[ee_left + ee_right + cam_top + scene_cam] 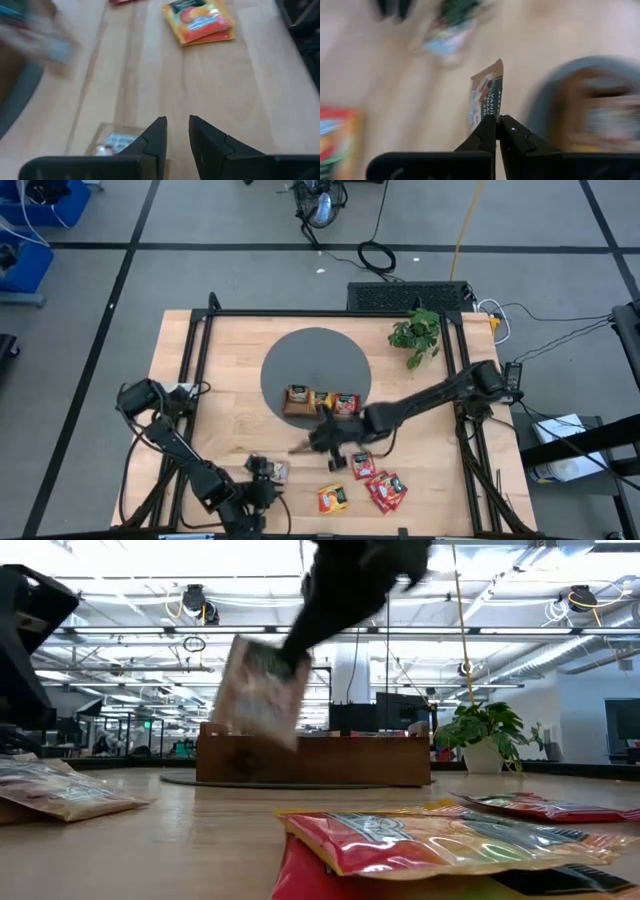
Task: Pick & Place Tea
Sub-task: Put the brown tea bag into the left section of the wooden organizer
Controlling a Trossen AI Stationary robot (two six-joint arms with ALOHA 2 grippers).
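Note:
My right gripper (322,442) hangs above the table just near of the wooden tray (320,402), shut on a pale and dark green tea sachet (262,690). My left gripper (177,131) is near the table's front left, slightly open with nothing between its fingers. Another pale sachet (114,142) lies flat on the wood just beside and below it. An orange sachet (332,498) and red sachets (385,490) lie flat near the front edge. The tray rests on a grey round mat (300,355) and holds sachets. My right gripper pinches the sachet by one end (491,114) between its two fingers. The fingers slant down from the table's right side. In the low view they sit at its upper corner (292,665). The sachet hangs tilted below them, clear of the table.
A potted plant (415,332) stands at the back right. Black frame rails (195,370) run along the table's left and right sides. Bare wood lies between the mat and the sachets at the front.

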